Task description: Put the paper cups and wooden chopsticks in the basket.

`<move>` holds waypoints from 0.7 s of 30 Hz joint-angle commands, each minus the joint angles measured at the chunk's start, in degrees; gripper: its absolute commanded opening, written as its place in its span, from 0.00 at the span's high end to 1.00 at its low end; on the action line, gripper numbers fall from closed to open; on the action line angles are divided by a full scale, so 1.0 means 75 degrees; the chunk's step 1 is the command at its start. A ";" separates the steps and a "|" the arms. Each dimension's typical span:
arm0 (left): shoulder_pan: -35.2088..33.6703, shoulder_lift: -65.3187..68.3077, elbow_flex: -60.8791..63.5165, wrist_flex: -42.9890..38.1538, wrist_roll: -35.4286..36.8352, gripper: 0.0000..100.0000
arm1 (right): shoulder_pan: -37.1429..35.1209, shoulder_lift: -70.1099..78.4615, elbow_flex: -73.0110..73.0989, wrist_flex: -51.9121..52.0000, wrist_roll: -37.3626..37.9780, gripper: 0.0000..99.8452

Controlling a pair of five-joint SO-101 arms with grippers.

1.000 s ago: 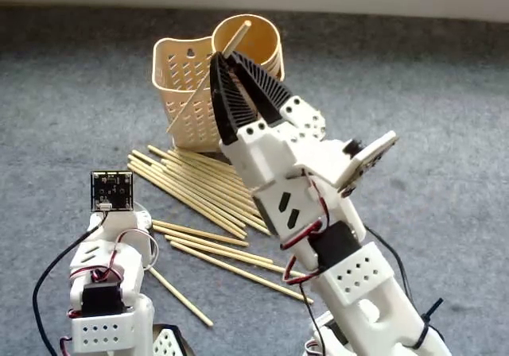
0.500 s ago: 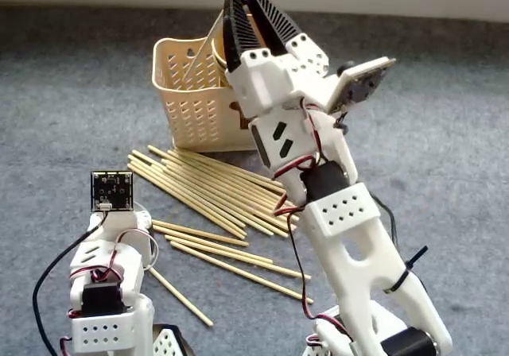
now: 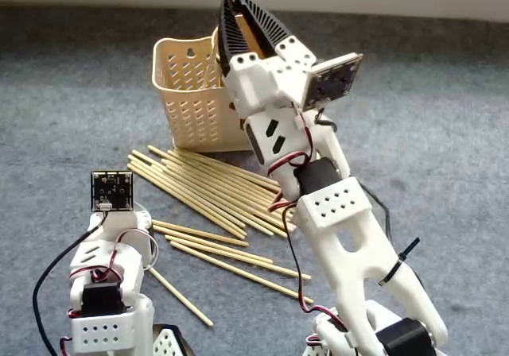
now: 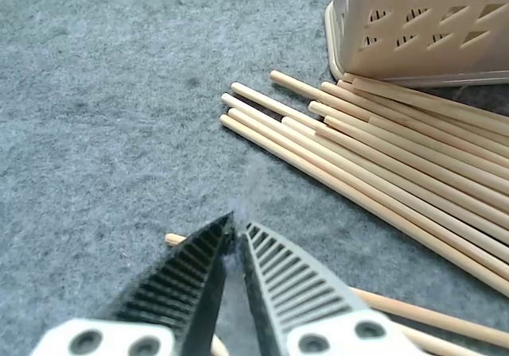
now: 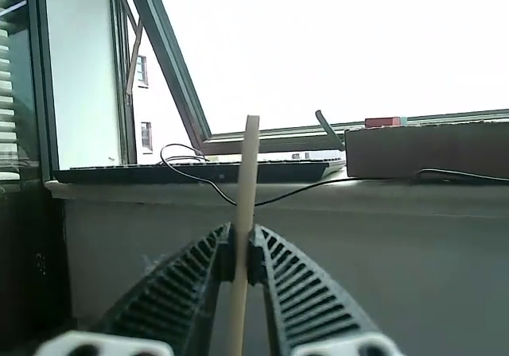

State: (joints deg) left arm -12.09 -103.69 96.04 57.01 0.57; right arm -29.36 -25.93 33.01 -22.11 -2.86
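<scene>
**Right arm holds one chopstick above the basket; the rest lie on the carpet**

Nearest, the left gripper (image 4: pixel 236 227) hangs low over the grey carpet (image 3: pixel 445 133). Its jaws are pressed together at the tips with nothing between them. A few chopsticks lie on the carpet under it. In the high view a stray stick (image 3: pixel 181 297) lies beside the left arm's base, with a few more slanting just beyond it.

Farther on, the main pile of chopsticks (image 3: pixel 215 189) lies in a rough row, side by side and touching. Its far ends reach the foot of the basket (image 3: pixel 184 94). The basket stands upright on the carpet.

The right arm is raised over the basket's right side. The right gripper (image 5: pixel 241 245) points upward and is clamped on one chopstick (image 5: pixel 248 181). The stick stands nearly vertical between the jaws, with its end poking out above their tips.
</scene>
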 commanded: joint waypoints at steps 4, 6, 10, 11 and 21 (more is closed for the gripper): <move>-0.0064 -0.0076 0.0147 0.0023 -0.0070 0.99 | -0.0076 -0.0064 0.0076 -0.0193 0.0340 0.98; -0.0064 -0.0076 0.0147 0.0023 -0.0070 0.99 | -0.0076 -0.0064 0.0076 -0.0135 0.0340 0.94; -0.0064 -0.0076 0.0147 0.0023 -0.0070 0.99 | -0.0088 -0.0111 0.0088 -0.0123 0.0340 0.83; -0.0064 -0.0076 0.0147 0.0023 -0.0070 0.99 | -0.0088 -0.0123 0.0088 -0.0123 0.0340 0.83; -0.0064 -0.0076 0.0147 0.0023 -0.0070 0.99 | -0.0100 -0.1389 0.1084 -0.0123 0.0363 0.83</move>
State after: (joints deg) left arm -12.09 -103.69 96.04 57.01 0.57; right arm -29.36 -31.12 39.43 -22.11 -0.84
